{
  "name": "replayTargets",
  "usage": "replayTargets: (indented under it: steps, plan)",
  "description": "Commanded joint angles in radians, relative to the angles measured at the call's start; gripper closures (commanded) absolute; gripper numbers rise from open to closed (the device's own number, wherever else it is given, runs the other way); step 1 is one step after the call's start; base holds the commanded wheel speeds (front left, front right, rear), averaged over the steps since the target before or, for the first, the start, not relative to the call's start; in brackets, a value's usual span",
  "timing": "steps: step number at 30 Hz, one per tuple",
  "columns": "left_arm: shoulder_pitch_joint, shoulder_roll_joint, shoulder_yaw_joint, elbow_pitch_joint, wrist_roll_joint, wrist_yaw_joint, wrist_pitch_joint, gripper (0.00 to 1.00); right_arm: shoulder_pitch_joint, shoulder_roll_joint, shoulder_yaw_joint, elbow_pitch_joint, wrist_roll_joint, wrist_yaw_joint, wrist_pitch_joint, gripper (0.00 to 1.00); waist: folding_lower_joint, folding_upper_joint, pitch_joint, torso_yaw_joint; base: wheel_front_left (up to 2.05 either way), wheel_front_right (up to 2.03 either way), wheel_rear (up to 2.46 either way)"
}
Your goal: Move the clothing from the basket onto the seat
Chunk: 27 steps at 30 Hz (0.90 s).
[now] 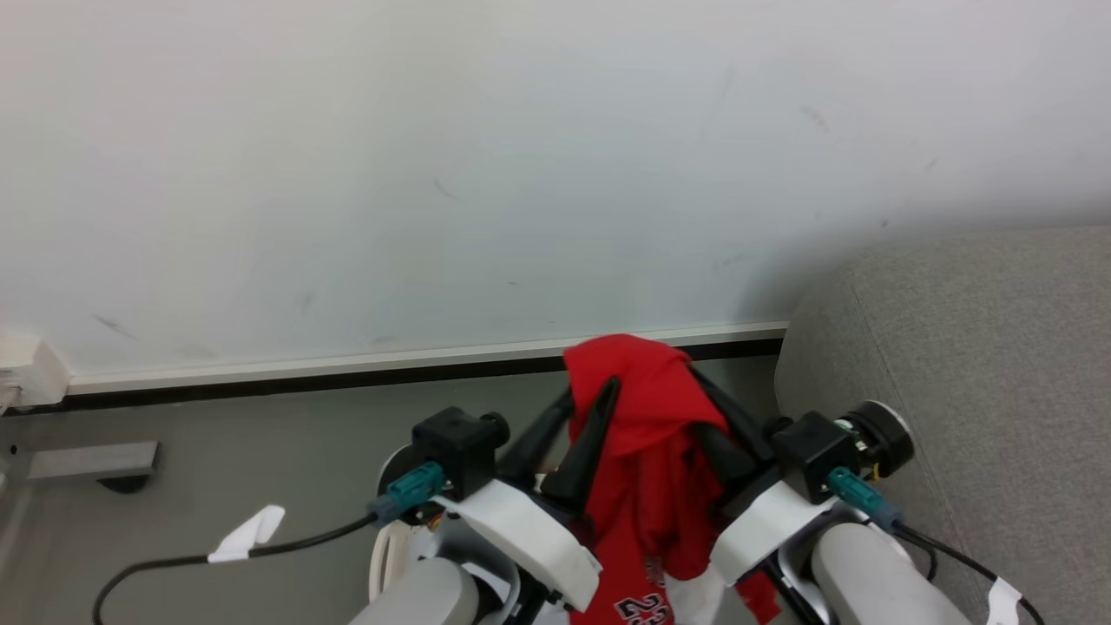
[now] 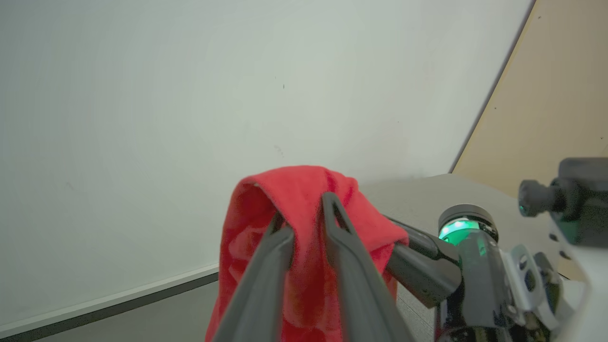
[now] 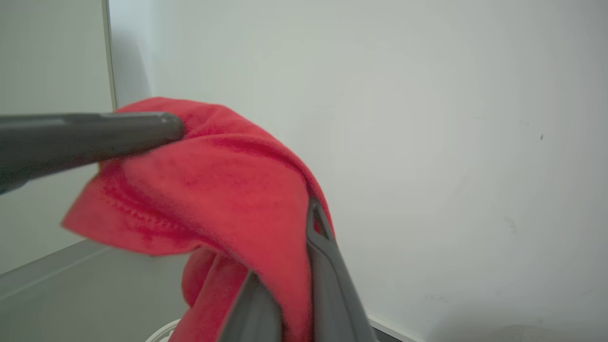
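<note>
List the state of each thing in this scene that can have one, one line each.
clothing: bunched, held up in the air, hanging from both grippers.
left gripper: shut on the clothing.
right gripper: shut on the clothing.
seat: on the robot's right, clothing not yet on it.
</note>
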State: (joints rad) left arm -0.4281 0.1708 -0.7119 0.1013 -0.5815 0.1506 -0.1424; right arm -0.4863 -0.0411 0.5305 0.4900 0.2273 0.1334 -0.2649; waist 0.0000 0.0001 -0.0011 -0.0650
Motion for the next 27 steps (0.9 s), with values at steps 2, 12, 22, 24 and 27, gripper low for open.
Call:
replayTargets:
  steps: [2, 12, 22, 24, 27]
  plan:
    - [0.013, 0.011, 0.006, 0.02, -0.001, 0.002, -0.014, 0.0, -0.012, -0.012, -0.034, 0.01, -0.016, -0.004, 0.0, 1.0, 0.0, -0.0001, 0.004, -0.007, 0.0, 0.0, 0.0]
    - [0.021, 0.013, 0.002, 0.061, -0.004, -0.001, -0.037, 0.0, -0.032, -0.01, -0.135, -0.005, -0.064, -0.004, 0.0, 1.0, 0.0, -0.0001, 0.025, -0.059, 0.0, 0.0, 0.0]
    - [0.024, 0.006, -0.023, 0.088, 0.005, -0.02, -0.059, 0.0, -0.05, -0.01, -0.251, -0.074, -0.112, -0.004, 0.0, 1.0, 0.0, -0.0001, 0.062, -0.204, 0.0, 0.0, 0.0]
    - [0.022, 0.002, -0.031, 0.092, 0.007, -0.027, -0.061, 0.0, -0.051, -0.01, -0.276, -0.089, -0.12, -0.004, 0.0, 1.0, 0.0, -0.0001, 0.069, -0.233, 0.0, 0.0, 0.0]
    - [0.014, -0.003, -0.037, 0.099, 0.012, -0.034, -0.067, 0.0, -0.049, -0.01, -0.304, -0.107, -0.129, -0.004, 0.0, 1.0, 0.0, -0.0001, 0.078, -0.273, 0.0, 0.0, 0.0]
